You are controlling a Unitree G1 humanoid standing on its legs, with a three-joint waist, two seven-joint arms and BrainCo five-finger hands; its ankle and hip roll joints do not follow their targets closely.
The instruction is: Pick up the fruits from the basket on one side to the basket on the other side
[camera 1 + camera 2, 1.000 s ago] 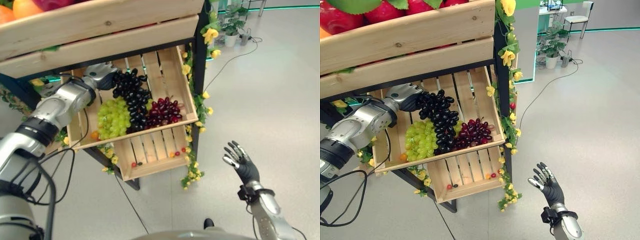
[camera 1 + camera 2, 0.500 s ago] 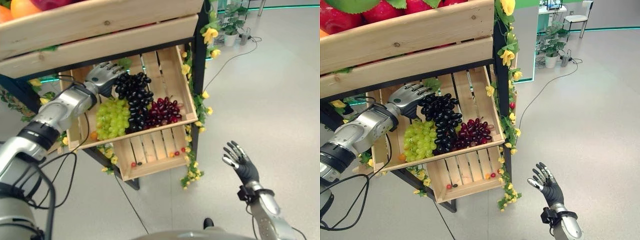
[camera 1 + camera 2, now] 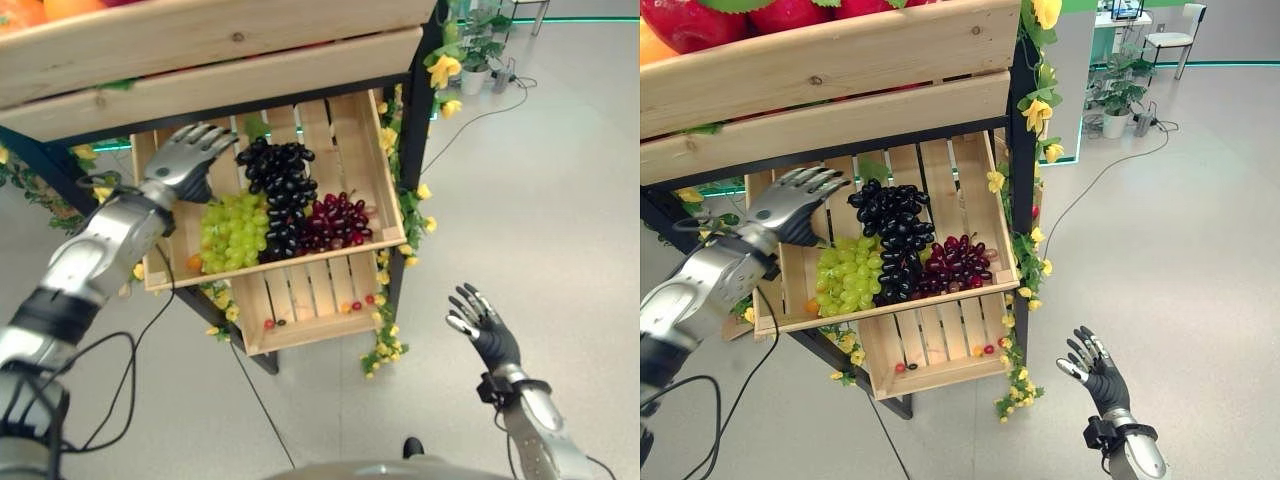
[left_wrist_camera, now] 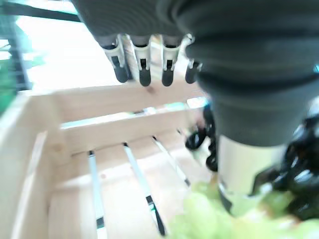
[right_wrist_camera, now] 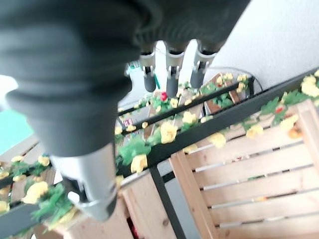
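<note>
A slanted wooden crate [image 3: 352,140] on the stand's middle shelf holds a bunch of black grapes [image 3: 280,190], green grapes [image 3: 229,232] to its left and red grapes [image 3: 338,220] to its right. My left hand [image 3: 183,158] hovers open over the crate's left part, beside the black grapes and apart from them, with nothing in it. In the left wrist view its straight fingers [image 4: 142,67] point over the crate's bare slats [image 4: 99,184]. My right hand [image 3: 485,325] hangs open over the floor, low at the right, well away from the stand.
A top crate [image 3: 830,60] with red apples and oranges overhangs the grape crate. A smaller low crate [image 3: 300,300] holds a few tiny fruits. Yellow flower garlands [image 3: 400,210] run down the stand's black post. Potted plants [image 3: 1118,100] and a cable lie on the grey floor behind.
My left hand has let go of the black grapes, spread open and drawn back to the left. The bunch now lies in the crate. The camera has shifted slightly.
</note>
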